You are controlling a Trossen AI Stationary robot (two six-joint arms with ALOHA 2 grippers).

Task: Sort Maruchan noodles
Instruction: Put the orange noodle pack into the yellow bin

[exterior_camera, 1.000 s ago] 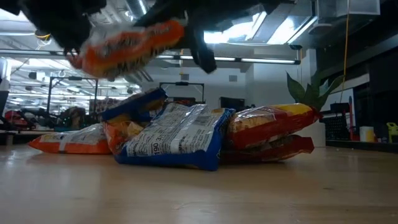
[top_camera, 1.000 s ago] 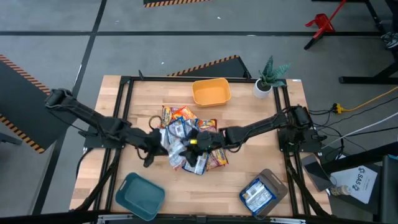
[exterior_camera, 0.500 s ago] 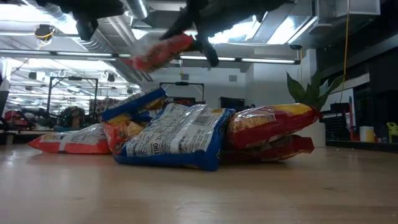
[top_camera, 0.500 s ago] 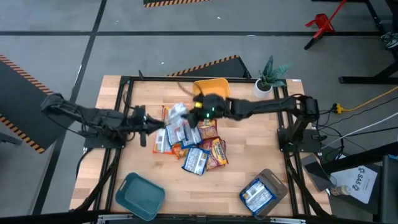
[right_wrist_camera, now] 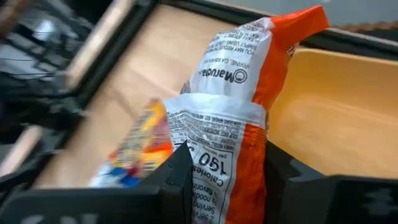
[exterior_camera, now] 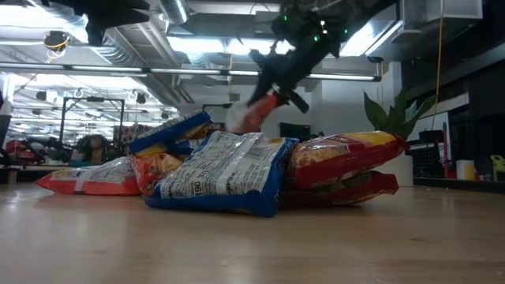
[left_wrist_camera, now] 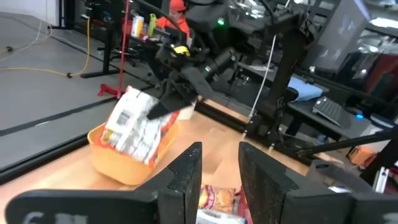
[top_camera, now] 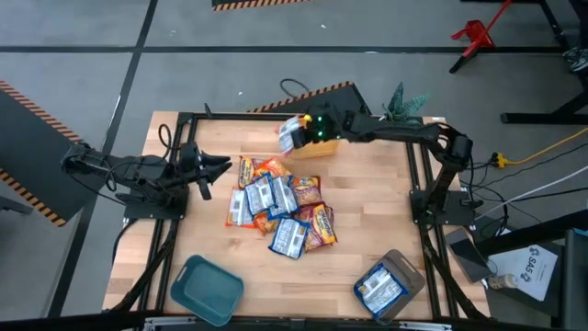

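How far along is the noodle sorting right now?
Done: one blue-white packet lies in the grey bin. In hand: the right tool holds an orange packet over the yellow bin, not yet released. The left tool waits open beside the pile, holding nothing. Left: most of the job; the pile of packets remains mid-table, and the teal bin looks empty.

"Maruchan", "190" on orange-white packet [right_wrist_camera: 233,118]

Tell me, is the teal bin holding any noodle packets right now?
No, in the high view the teal bin near the table's front left corner shows only its bare inside, while the grey bin holds a blue packet.
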